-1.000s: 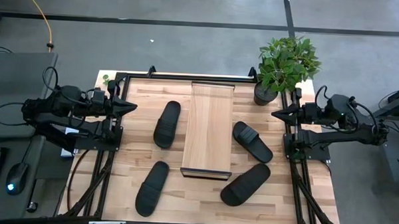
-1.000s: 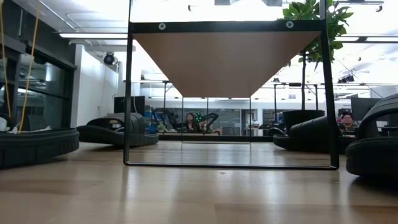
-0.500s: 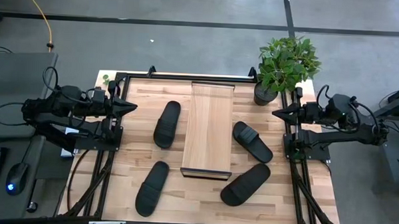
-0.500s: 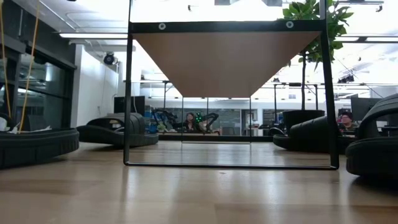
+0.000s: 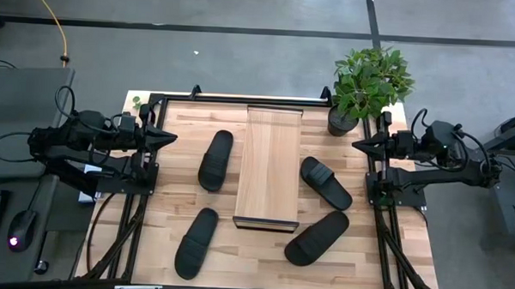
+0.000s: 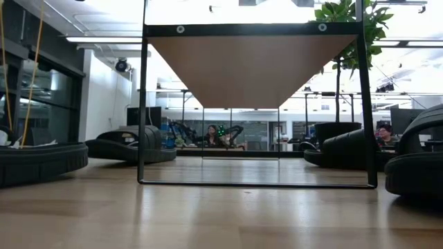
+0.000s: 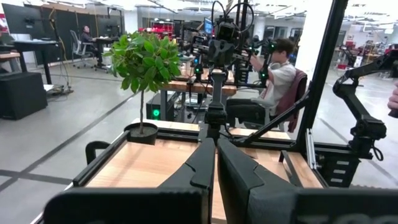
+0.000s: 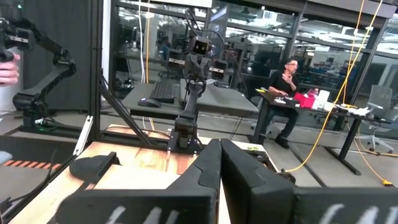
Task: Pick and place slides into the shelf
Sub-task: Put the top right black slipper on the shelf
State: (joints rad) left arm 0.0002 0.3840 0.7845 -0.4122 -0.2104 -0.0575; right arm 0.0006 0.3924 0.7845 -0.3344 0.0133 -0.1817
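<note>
We see the left gripper (image 5: 167, 139) parked at the table's left edge, fingers closed on nothing, then two black slides left of the shelf (image 5: 270, 166), far one (image 5: 215, 159) and near one (image 5: 196, 243), and two to its right, far one (image 5: 326, 182) and near one (image 5: 316, 237). The right gripper (image 5: 360, 146) waits closed and empty at the right edge beside the potted plant (image 5: 368, 84). We judge the foam slides light and squashy, best pinched across the strap; the shelf board holds nothing yet.
</note>
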